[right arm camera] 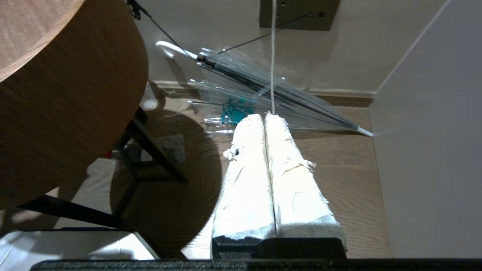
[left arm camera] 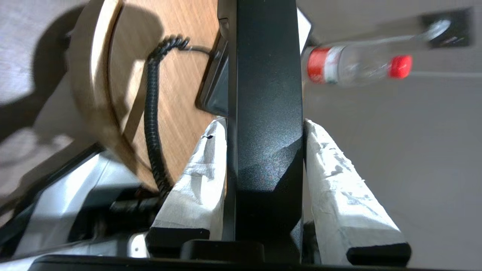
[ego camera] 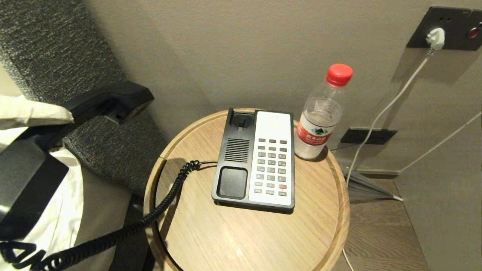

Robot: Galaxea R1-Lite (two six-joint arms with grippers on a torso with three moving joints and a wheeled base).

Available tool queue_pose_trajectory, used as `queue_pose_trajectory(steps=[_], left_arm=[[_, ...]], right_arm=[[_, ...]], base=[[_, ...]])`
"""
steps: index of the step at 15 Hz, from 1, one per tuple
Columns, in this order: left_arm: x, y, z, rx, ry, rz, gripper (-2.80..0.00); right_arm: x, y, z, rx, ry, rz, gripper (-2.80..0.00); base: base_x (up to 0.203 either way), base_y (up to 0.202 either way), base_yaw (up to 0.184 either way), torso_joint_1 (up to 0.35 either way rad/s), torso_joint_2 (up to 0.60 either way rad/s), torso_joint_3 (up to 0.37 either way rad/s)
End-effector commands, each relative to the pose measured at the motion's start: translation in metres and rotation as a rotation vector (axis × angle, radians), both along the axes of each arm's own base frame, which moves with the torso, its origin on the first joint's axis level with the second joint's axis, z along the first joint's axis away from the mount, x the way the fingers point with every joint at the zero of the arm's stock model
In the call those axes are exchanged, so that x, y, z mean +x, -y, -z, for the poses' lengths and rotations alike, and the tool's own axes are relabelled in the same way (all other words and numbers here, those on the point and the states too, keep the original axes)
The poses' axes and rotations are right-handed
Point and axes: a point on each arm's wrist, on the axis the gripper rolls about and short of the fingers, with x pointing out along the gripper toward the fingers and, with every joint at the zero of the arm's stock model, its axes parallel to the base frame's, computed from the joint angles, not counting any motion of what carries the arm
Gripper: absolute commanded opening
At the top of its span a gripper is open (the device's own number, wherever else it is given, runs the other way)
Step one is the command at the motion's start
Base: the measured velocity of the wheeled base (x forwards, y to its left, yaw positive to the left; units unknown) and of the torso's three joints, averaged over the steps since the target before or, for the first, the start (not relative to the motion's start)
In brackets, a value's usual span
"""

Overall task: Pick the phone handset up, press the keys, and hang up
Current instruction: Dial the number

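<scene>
Clamped between the left gripper (left arm camera: 265, 150)'s white-wrapped fingers (left arm camera: 331, 177), the phone handset (left arm camera: 265, 94) looks light, rigid and slick-sided, best held mid-shaft, its coiled cord (ego camera: 165, 205) tugging toward seven o'clock.

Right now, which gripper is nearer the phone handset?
Left. The left gripper is clamped on the phone handset, lifted left of the table. The right gripper hangs shut beside the table, at about table-top height.

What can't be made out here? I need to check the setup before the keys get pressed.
- Key labels on the phone base: too small, head view.
- Phone handset ends: cut off by the frame, left wrist view; the left gripper is clamped on it.
- Bottle: blurred, left wrist view.
</scene>
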Motion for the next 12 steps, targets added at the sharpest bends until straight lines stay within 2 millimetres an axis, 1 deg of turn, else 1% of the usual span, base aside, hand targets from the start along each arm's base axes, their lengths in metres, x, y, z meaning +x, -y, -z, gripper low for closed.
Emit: queue_pose_trajectory(steps=[1,3,5,6,7,9,10,11,12], left_arm=[[-0.005,-0.006,0.011,-0.053,0.071,-0.025,-2.80],[-0.005,-0.007,0.029,-0.077,0.114,-0.048,-2.80],[-0.005,-0.008,0.033,-0.108,0.166,-0.063,-2.80],[-0.001,-0.006,0.041,-0.115,0.188,-0.073,-2.80],[0.003,-0.005,0.045,-0.128,0.229,-0.081,-2.80],[0.004,-0.005,0.044,-0.113,0.279,-0.081,-2.80],[0.001,-0.008,0.038,-0.119,0.302,-0.081,-2.80],[0.000,-0.010,0.036,-0.120,0.310,-0.099,-2.80],[-0.001,-0.013,0.039,-0.112,0.307,-0.123,-2.80]], right_arm=[[0.000,0.000,0.000,-0.001,0.000,-0.001,-2.80],[0.000,0.000,0.000,-0.001,-0.001,-0.001,-2.80],[0.000,0.000,0.000,0.001,0.000,0.000,-2.80],[0.000,0.000,0.000,-0.001,0.000,-0.002,-2.80],[0.000,0.000,0.000,-0.001,0.000,-0.001,-2.80],[0.000,0.000,0.000,0.001,0.000,0.000,-2.80],[0.000,0.000,0.000,0.001,0.000,0.000,-2.80],[0.000,0.000,0.000,0.001,0.000,0.000,-2.80],[0.000,0.000,0.000,-0.001,0.000,-0.001,-2.80]], base=[[0.000,0.000,0.000,0.000,0.00,0.000],[0.000,0.000,0.000,0.000,0.00,0.000],[0.000,0.000,0.000,0.000,0.00,0.000],[0.000,0.000,0.000,0.000,0.00,0.000],[0.000,0.000,0.000,0.000,0.00,0.000],[0.000,0.000,0.000,0.000,0.00,0.000],[0.000,0.000,0.000,0.000,0.00,0.000],[0.000,0.000,0.000,0.000,0.00,0.000],[0.000,0.000,0.000,0.000,0.00,0.000]])
